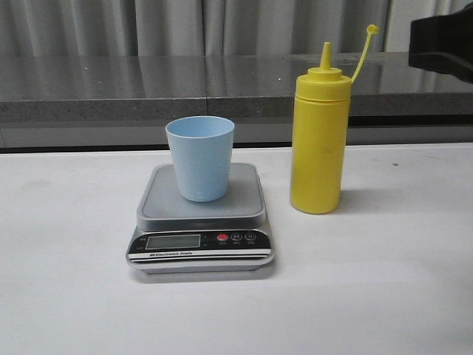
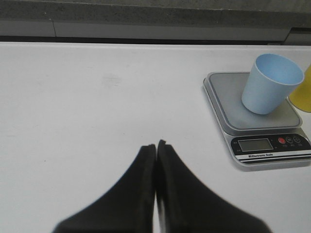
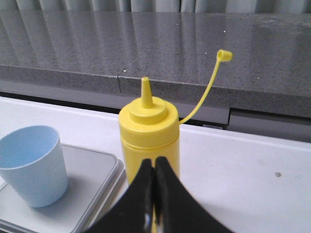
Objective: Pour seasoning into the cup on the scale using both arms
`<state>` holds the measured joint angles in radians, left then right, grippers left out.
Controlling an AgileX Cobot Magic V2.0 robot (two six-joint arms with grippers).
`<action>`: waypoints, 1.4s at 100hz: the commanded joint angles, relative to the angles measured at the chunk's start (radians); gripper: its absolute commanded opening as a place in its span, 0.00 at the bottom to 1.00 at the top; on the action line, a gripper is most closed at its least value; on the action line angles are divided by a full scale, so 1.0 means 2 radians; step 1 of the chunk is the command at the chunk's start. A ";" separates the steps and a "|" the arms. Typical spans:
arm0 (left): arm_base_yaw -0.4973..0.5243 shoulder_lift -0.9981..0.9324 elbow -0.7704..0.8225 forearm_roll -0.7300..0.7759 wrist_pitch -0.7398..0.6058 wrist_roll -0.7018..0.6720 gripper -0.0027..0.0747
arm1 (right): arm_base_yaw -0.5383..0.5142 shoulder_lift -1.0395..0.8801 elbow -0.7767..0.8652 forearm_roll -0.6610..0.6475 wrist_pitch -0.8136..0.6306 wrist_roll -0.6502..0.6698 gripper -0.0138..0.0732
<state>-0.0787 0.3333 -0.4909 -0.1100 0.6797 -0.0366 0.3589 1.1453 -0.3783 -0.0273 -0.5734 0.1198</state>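
We note the seasoning (image 3: 149, 133) standing upright on the counter (image 1: 399, 281) just right of the scale (image 1: 201, 222), directly ahead of our closed, empty right gripper (image 3: 154, 167), the nearer one; the left gripper (image 2: 156, 145), also closed and empty, sits well left of the scale.

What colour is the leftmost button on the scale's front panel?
Red button, clearest in the front view.

bottle (image 1: 318, 140): smooth yellow plastic | cup (image 1: 200, 157): matt blue plastic | scale (image 1: 201, 218): brushed metal, glossy black panel
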 commanded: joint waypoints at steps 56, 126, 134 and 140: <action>0.002 0.005 -0.013 -0.002 -0.038 -0.003 0.01 | -0.001 -0.185 -0.011 -0.021 0.170 -0.003 0.08; 0.002 0.005 -0.013 -0.002 -0.038 -0.003 0.01 | -0.001 -0.345 -0.011 -0.024 0.321 -0.002 0.08; 0.002 0.005 -0.013 -0.002 -0.038 -0.003 0.01 | -0.001 -0.363 -0.011 -0.029 0.334 -0.003 0.08; 0.002 0.005 -0.013 -0.002 -0.038 -0.003 0.01 | -0.002 -0.377 -0.011 -0.030 0.346 -0.003 0.08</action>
<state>-0.0787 0.3333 -0.4909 -0.1100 0.6797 -0.0366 0.3589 0.4186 -0.3713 -0.0765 0.1572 0.1198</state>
